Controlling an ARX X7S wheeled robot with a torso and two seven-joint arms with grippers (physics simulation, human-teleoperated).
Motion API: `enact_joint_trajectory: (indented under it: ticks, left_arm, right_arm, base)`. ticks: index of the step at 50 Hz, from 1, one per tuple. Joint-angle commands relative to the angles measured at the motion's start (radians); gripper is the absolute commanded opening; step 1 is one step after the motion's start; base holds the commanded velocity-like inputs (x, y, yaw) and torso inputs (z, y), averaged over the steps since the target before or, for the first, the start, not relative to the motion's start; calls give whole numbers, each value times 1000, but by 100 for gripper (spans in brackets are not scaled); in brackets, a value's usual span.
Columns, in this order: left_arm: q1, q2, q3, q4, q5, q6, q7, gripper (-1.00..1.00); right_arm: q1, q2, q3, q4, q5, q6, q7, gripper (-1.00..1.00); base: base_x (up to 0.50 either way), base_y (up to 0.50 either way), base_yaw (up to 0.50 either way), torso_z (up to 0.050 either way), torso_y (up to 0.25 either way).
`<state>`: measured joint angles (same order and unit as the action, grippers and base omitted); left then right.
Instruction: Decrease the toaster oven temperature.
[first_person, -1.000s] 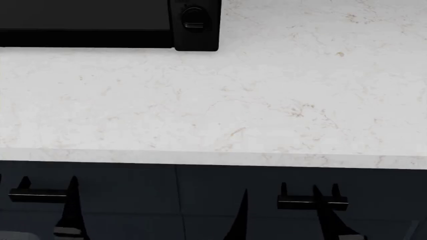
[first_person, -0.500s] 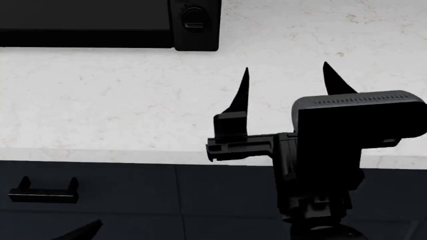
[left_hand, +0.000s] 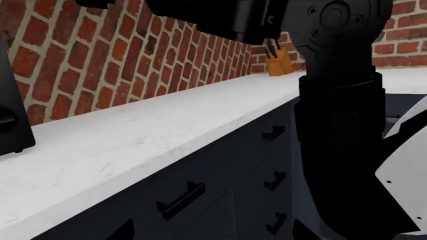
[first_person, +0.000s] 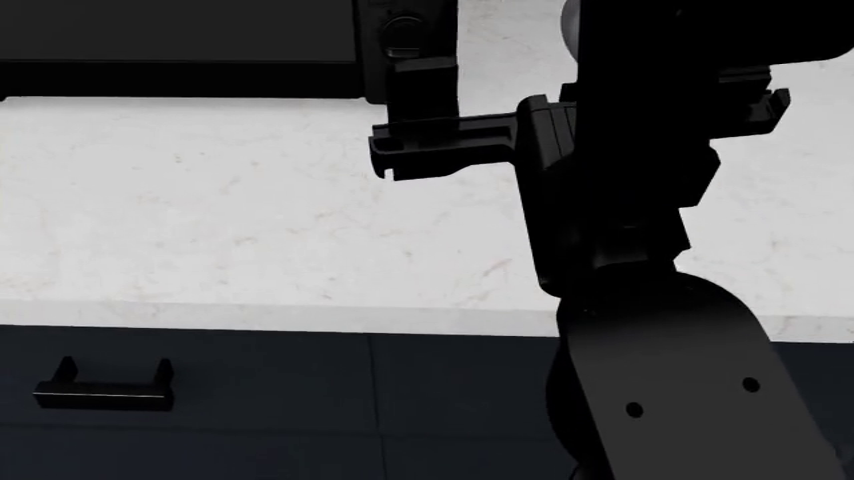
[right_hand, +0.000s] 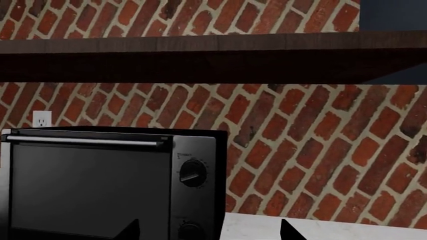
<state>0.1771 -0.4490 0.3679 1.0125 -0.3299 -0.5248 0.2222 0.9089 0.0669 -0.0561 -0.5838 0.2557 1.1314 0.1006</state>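
Now my right arm has swung up and forward over the white worktop (first_person: 200, 230): a second ago only my fingertips showed low by the drawers, half a second ago the right claw (right_hand: 209, 229) was rising above the worktop's front edge, and at this moment it reaches far toward the back, its left finger (first_person: 424, 85) lying just in front of the toaster oven (first_person: 174, 45) in the head view. The claw is spread wide and holds nothing; both tips show apart in the right wrist view. The toaster oven stands at the back left of the worktop against the brick wall (right_hand: 320, 150), its side panel carrying an upper knob (right_hand: 193, 173) and a lower knob (right_hand: 191, 231). I cannot read which one sets temperature. I judge the approach is nearly done, with the closing on a knob and the turn yet to come. My left claw's tips show wide apart in the left wrist view, so it stands open and empty.
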Motion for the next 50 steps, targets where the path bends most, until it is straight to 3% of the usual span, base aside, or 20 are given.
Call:
enact_joint_trajectory:
  ticks: [1,32,50]
  left_arm:
    - [-11,-22,16,-6,-17,14,-4,100]
    - [-25,-55,66,-21,-7,43,-33,100]
    - [-22,-68,73,-23,-12,54,-46,100]
  right_arm:
    - [11,-5,12,7,35,17,16,100]
    - [-89,25,73,-21,93,12,61,100]
    - [-100,28,84,-26,129,22,78,100]
  base:
    - [137,316,0,0,0]
    - [192,411,0,0,0]
    - [345,-53,0,0,0]
